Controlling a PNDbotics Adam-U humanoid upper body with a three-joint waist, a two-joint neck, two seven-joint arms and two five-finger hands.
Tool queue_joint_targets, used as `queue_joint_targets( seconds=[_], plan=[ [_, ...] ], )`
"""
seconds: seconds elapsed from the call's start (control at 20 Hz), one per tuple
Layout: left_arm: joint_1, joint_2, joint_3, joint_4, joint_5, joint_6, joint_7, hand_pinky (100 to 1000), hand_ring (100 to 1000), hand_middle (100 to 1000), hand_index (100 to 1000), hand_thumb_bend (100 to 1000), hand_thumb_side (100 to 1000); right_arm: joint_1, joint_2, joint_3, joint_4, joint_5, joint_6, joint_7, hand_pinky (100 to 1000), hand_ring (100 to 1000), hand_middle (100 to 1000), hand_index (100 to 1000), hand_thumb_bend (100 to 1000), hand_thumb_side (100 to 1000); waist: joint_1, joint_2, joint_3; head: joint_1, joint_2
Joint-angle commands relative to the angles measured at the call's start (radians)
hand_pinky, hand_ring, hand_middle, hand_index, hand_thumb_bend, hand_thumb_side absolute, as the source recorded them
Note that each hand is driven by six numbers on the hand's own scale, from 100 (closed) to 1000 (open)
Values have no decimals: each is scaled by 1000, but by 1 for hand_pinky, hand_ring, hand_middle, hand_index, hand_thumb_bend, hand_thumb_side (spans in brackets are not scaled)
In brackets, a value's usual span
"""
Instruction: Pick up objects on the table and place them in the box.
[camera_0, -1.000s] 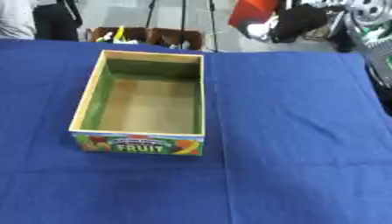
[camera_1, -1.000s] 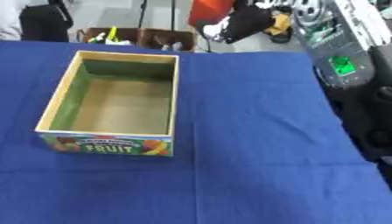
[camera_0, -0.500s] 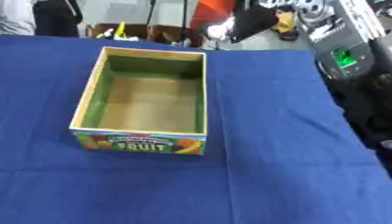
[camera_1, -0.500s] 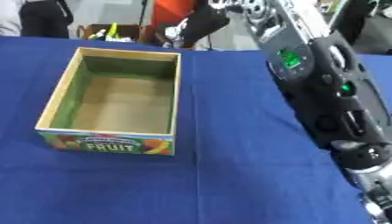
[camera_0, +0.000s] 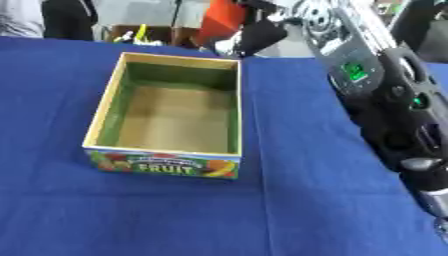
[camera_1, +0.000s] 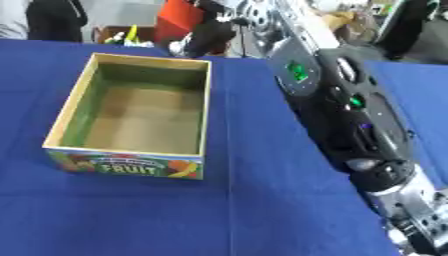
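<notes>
Blue cloth covers the desk (camera_0: 289, 210); the box (camera_0: 166, 112) sits empty toward its left, long axis running away from us. Only the right arm (camera_1: 350, 110) shows, along the right edge; its hand is at the top centre, holding a red object. No other loose objects visible.

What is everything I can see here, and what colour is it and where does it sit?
Box: one, tan cardboard with green inner walls and a colourful FRUIT label on its near side, left of centre, nothing inside.
Tablecloth: one, blue, covering the whole table.
Clutter: several blurred yellow and dark shapes beyond the far edge.
Right arm: one, black and silver with small green lights, reaching down the right side; its hand is at the top centre, holding a red object.
</notes>
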Motion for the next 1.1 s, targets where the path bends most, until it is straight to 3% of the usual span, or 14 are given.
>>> queue_joint_targets(
  seconds=[0.05,0.6,0.85,1.1],
  plan=[
    [-15,13,-2,-20,2,-3,2,576,627,576,654,100,887,-31,22,4,27,45,-8,-15,444,534,369,501,100,505,4,-18,5,-18,-17],
    [-19,9,-1,-20,5,-4,2,576,627,576,654,100,886,-28,82,25,99,123,-48,-35,440,537,375,502,100,501,4,-15,18,-31,-23],
    [-19,6,1,-20,7,-4,7,576,626,573,647,100,886,-11,147,35,120,177,-35,-57,437,538,378,502,100,502,7,-17,23,-40,-42],
    [-18,5,1,-20,7,-4,8,576,626,574,647,100,886,2,171,31,143,231,-35,-80,435,539,381,503,100,502,7,-17,22,-43,-54]
  ],
)
